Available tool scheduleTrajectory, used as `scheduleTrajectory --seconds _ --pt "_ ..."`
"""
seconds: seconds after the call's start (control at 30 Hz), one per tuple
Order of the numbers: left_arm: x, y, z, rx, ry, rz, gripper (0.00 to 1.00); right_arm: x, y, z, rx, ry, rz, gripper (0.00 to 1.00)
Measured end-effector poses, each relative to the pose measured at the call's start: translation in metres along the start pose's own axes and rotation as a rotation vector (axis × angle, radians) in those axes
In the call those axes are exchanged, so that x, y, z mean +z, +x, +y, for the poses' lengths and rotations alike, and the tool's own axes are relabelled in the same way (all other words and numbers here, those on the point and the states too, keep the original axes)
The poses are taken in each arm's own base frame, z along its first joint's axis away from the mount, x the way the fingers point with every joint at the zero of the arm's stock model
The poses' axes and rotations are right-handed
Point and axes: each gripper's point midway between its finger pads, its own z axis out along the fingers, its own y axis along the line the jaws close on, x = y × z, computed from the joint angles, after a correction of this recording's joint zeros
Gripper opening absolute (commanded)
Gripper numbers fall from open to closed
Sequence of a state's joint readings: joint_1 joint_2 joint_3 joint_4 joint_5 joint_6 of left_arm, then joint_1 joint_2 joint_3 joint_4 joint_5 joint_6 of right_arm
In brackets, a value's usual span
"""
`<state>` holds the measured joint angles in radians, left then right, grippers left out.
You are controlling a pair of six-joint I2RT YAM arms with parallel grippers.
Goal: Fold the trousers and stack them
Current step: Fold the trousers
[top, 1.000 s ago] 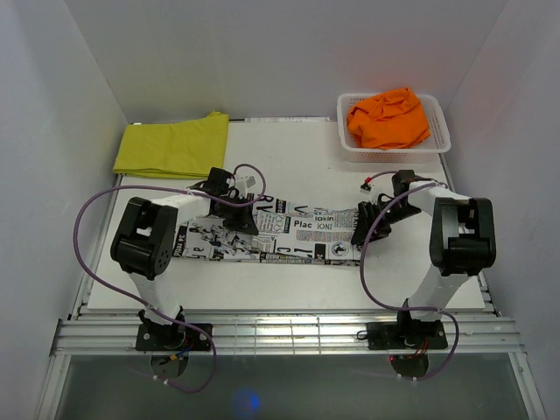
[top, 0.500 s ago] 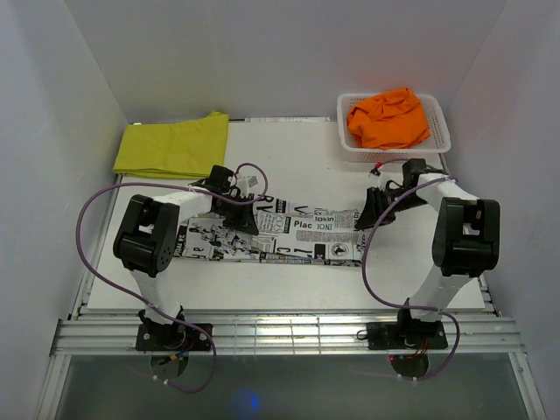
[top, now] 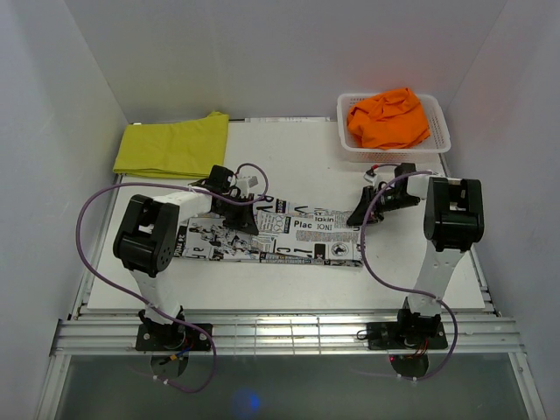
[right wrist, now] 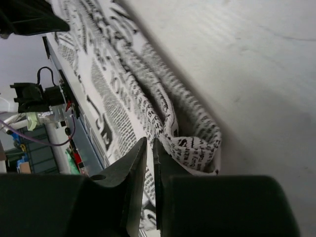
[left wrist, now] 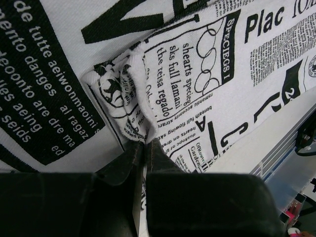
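Observation:
The newspaper-print trousers (top: 280, 238) lie as a long flat strip across the middle of the table. My left gripper (top: 238, 220) sits on their middle, a little left of centre. In the left wrist view its jaws (left wrist: 145, 142) stand nearly together, with a raised fold of the printed cloth (left wrist: 133, 94) pinched at the tips. My right gripper (top: 357, 219) is at the strip's far right corner. Seen from the right wrist, that gripper (right wrist: 149, 140) is shut and empty by the rolled cloth edge (right wrist: 192, 143). The yellow trousers (top: 171, 147) lie folded at the back left. The orange trousers (top: 389, 118) are heaped in a basket.
The white lattice basket (top: 395, 154) stands at the back right, just behind my right gripper. White walls close in the table on three sides. Purple cables loop from both arms. A metal rail (top: 280, 332) runs along the near edge.
My right gripper has moved back from the strip's right end to its far right corner and closed, holding no cloth. The left arm has stayed in place.

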<state>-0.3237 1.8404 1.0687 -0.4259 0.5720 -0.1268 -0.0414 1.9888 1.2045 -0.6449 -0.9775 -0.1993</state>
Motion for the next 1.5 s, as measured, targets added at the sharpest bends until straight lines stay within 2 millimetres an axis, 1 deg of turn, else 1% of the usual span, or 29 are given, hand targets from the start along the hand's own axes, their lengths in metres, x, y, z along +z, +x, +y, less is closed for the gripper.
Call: scheduleTrajectory --seconds 0.07,0.1,0.13,0.23,0.33,0.4,0.47,0.53,0.57,0.63,0.7,0.77,0.8,0.83,0.9,1.0,1.03,1.07,1.2,1.3,1.37,1.43,1.5 --pt "0.0 0.0 0.0 0.003 0.001 0.0 0.17 0.009 0.004 -0.02 0.041 0.019 0.013 0.15" --pt "0.0 0.0 0.0 0.004 0.001 0.0 0.17 0.012 0.005 -0.027 0.059 0.026 0.015 0.15" --pt "0.0 0.0 0.0 0.004 0.001 0.001 0.17 0.013 0.005 -0.029 0.08 0.012 0.013 0.15" --pt "0.001 0.001 0.0 0.003 0.005 0.004 0.17 0.01 -0.005 -0.029 0.091 0.015 0.0 0.16" --pt "0.001 0.0 -0.001 -0.006 0.014 0.012 0.17 0.001 -0.025 -0.029 0.027 0.047 -0.023 0.19" --pt "0.002 0.0 -0.002 -0.018 0.02 0.019 0.17 -0.008 -0.038 -0.021 -0.032 0.056 -0.038 0.21" --pt "0.003 -0.001 -0.002 -0.032 0.027 0.025 0.17 -0.018 -0.037 -0.006 -0.077 0.058 -0.039 0.21" --pt "0.003 -0.001 -0.003 -0.045 0.032 0.029 0.17 -0.026 -0.025 0.011 -0.113 0.051 -0.038 0.21" --pt "0.003 -0.001 -0.003 -0.049 0.033 0.03 0.17 -0.029 -0.012 0.021 -0.12 0.043 -0.029 0.21" --pt "0.003 0.0 -0.003 -0.054 0.034 0.029 0.17 -0.03 0.02 0.036 -0.115 0.025 0.003 0.21" --pt "0.003 0.001 -0.003 -0.053 0.036 0.023 0.17 -0.025 0.057 0.043 -0.065 0.001 0.056 0.22" --pt "0.002 0.003 -0.003 -0.046 0.038 0.013 0.18 -0.018 0.089 0.043 0.014 -0.022 0.119 0.23" --pt "0.002 0.004 -0.003 -0.044 0.038 0.009 0.18 -0.014 0.102 0.042 0.056 -0.028 0.153 0.23" --pt "0.002 0.005 -0.003 -0.045 0.039 0.008 0.18 -0.011 0.11 0.04 0.093 -0.032 0.18 0.23" --pt "0.001 0.006 -0.004 -0.044 0.042 0.002 0.18 -0.005 0.118 0.031 0.148 -0.03 0.219 0.22" --pt "0.001 0.007 -0.004 -0.044 0.043 -0.003 0.18 0.003 0.127 0.012 0.233 -0.016 0.274 0.18" --pt "0.001 0.007 -0.004 -0.044 0.043 -0.003 0.18 0.006 0.127 0.008 0.231 -0.03 0.278 0.18" --pt "0.001 0.007 -0.004 -0.045 0.042 -0.002 0.18 0.007 0.124 0.006 0.225 -0.037 0.274 0.16" --pt "0.001 0.007 -0.004 -0.049 0.042 -0.002 0.19 0.008 0.114 0.001 0.2 -0.034 0.273 0.15" --pt "0.001 0.007 -0.005 -0.053 0.043 -0.002 0.21 0.006 0.106 -0.004 0.198 0.012 0.288 0.15" --pt "0.001 0.006 -0.005 -0.054 0.047 -0.002 0.24 0.002 0.098 -0.009 0.205 0.07 0.298 0.15" --pt "0.002 0.006 -0.007 -0.063 0.055 0.003 0.29 -0.004 0.087 -0.014 0.217 0.128 0.295 0.16" --pt "0.004 0.003 -0.009 -0.075 0.069 0.011 0.33 -0.012 0.071 -0.023 0.202 0.185 0.27 0.16"
